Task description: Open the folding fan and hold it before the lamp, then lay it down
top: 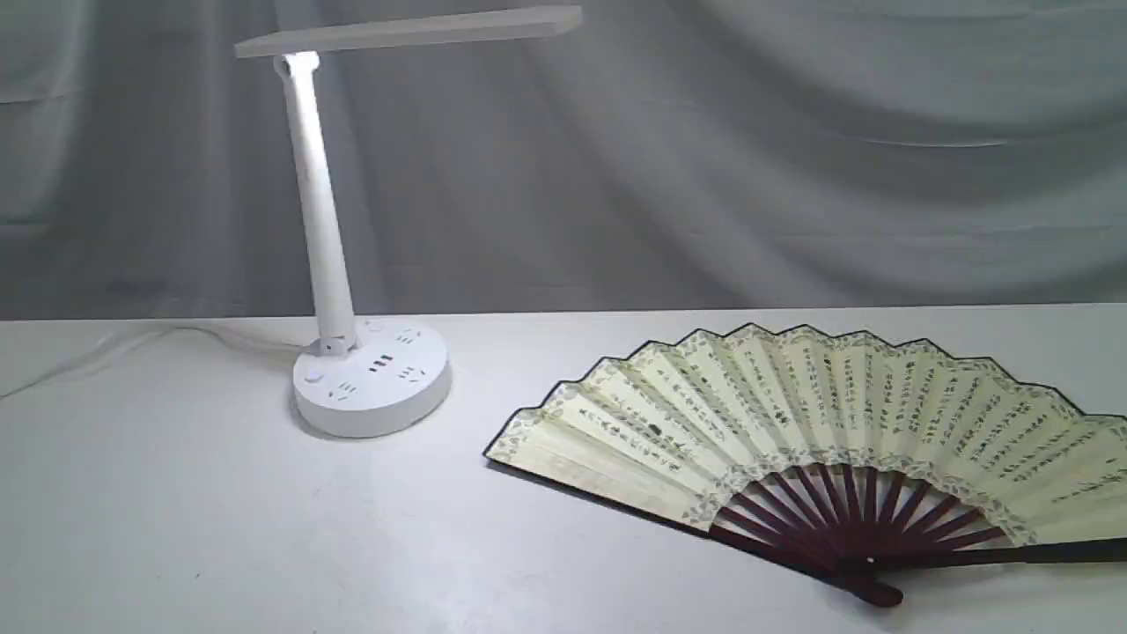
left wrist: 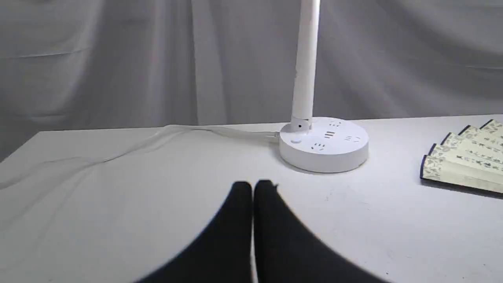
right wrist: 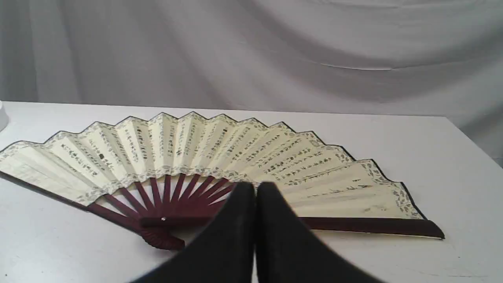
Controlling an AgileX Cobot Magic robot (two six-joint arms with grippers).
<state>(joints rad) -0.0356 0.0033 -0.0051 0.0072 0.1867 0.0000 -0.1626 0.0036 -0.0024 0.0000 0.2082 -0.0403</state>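
The folding fan (top: 819,423) lies spread fully open and flat on the white table (top: 176,528), right of centre, its maroon ribs and pivot toward the near edge. The white lamp (top: 370,374) stands at the left, its light bar (top: 409,31) high above. Neither gripper shows in the exterior view. In the left wrist view my left gripper (left wrist: 252,186) is shut and empty, short of the lamp base (left wrist: 324,145), with the fan's edge (left wrist: 463,161) off to one side. In the right wrist view my right gripper (right wrist: 255,188) is shut and empty, just short of the fan (right wrist: 220,153).
A white power cord (left wrist: 137,143) runs from the lamp base across the table toward its far left edge. Grey draped cloth (top: 792,150) hangs behind the table. The table's right corner (right wrist: 452,122) shows in the right wrist view.
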